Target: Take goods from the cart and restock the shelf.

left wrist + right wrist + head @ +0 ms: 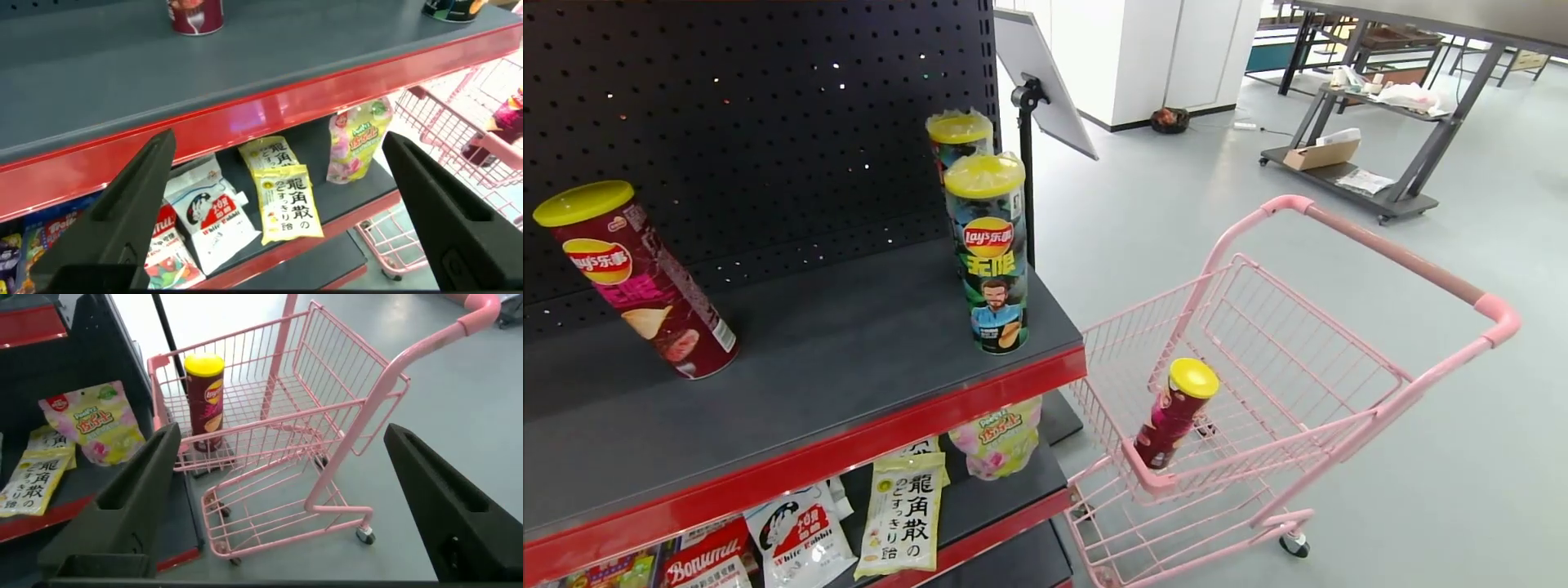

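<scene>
Head view: lone maroon chip canister [1176,412] stood in pink cart [1388,251], four o'clock of shelf [833,351]; left gripper [278,137] and right gripper [282,429] gaped wide, empty, likely awaiting it.

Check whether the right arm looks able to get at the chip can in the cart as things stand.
Probably yes. The chip can stands upright in the pink cart's open-topped basket with nothing over it, and the right gripper is open, facing it.

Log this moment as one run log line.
left hand: open, empty, facing red-edged grey shelf | right hand: open, empty, facing pink wire cart | cart: one maroon yellow-lidded chip can | shelf top: three cans
</scene>
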### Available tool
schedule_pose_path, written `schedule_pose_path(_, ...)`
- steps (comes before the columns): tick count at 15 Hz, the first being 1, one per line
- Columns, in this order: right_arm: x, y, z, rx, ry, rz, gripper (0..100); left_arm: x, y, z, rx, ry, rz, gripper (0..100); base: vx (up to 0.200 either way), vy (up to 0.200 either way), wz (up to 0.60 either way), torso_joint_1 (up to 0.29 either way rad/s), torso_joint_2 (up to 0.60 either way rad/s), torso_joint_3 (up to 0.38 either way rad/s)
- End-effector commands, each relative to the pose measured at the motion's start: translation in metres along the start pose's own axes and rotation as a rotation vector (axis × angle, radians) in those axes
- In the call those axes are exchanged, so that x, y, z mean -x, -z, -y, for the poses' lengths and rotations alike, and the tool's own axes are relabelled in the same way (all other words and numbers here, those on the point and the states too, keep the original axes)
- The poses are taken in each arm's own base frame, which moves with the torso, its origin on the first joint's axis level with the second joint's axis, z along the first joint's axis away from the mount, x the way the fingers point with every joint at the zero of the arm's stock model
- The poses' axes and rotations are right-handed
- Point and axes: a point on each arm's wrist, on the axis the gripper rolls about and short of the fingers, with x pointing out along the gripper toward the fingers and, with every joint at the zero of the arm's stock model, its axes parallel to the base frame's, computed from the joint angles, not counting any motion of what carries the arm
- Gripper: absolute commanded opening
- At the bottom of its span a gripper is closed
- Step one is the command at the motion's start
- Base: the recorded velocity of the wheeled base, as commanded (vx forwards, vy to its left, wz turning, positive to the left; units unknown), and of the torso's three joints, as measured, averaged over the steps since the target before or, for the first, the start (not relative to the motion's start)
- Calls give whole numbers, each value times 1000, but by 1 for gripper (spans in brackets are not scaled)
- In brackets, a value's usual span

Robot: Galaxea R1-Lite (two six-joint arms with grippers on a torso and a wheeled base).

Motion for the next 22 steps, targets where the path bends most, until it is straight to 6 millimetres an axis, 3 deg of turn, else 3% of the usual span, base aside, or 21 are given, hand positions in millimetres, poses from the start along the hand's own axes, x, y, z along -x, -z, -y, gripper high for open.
schedule_pose_path(1,0,0,0,0,-1,0,100,0,0,0,1,-1,1,100,0,0,0,0,0,0)
schedule_pose_path(10,0,0,0,0,-1,0,100,0,0,0,1,-1,1,100,0,0,0,-134,358,224)
schedule_pose_path(22,0,0,0,0,-1,0,100,0,0,0,1,1,1,100,0,0,0,-158,525,365)
